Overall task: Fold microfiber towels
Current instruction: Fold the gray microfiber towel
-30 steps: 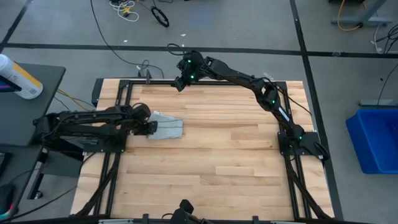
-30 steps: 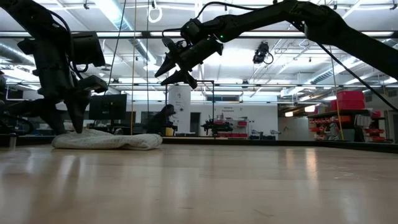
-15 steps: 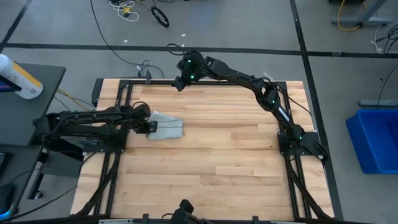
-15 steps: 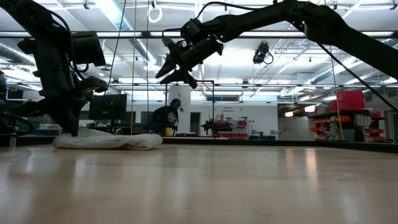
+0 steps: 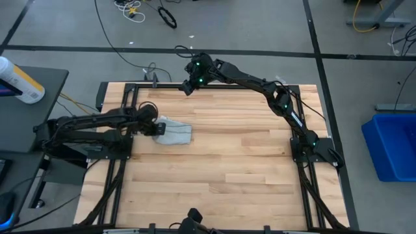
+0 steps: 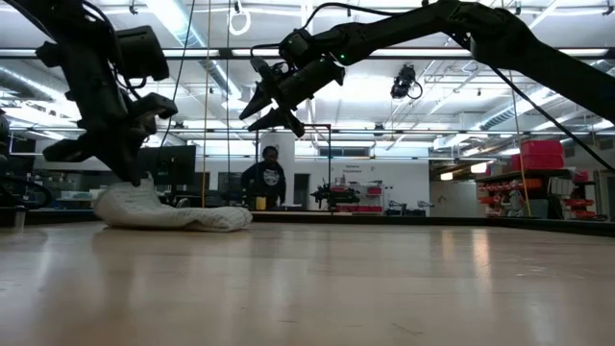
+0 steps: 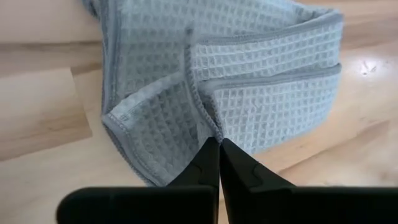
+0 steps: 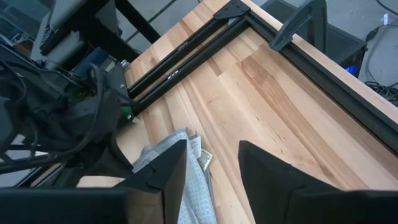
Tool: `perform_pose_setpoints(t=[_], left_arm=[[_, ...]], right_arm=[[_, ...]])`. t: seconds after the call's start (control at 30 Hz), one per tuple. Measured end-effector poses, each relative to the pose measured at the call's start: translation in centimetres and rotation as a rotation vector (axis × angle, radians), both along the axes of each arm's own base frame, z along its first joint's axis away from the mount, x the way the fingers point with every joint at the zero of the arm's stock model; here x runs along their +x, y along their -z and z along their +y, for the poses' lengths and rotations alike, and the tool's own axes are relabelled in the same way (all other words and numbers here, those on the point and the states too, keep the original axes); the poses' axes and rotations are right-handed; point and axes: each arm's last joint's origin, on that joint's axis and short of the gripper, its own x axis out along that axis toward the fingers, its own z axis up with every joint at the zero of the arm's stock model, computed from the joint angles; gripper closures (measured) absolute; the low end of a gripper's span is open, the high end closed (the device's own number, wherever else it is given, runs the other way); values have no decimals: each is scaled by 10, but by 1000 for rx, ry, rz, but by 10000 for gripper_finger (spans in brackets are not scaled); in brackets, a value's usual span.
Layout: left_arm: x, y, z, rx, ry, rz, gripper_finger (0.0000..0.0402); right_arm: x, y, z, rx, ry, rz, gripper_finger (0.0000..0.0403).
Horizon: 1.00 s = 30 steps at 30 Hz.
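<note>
Wooden table (image 5: 227,162) | left end effector (image 7: 219,144) pinching towel (image 7: 249,87) edge, lifted

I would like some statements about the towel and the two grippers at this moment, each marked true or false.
1. The left gripper is shut on an edge of the towel. True.
2. The right gripper is touching the towel. False: it hangs open in the air above the table's far edge.
3. The towel lies flat and fully spread. False: it is bunched, one end lifted.
4. A person stands in the room behind the table. True.
</note>
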Motion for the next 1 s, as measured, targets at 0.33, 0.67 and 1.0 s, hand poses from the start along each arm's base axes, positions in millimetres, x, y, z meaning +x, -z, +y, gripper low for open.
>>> perform_pose_setpoints(t=[0.33, 0.67, 1.0], left_arm=[[-3, -5, -1, 5, -8, 59, 400], [-10, 10, -5, -92, -25, 94, 325], [-17, 29, -8, -154, -86, 104, 237]], right_arm=[[0, 0, 1, 13, -20, -7, 249], [1, -1, 1, 24, -37, -20, 247], [1, -1, 2, 38, -56, -26, 214]])
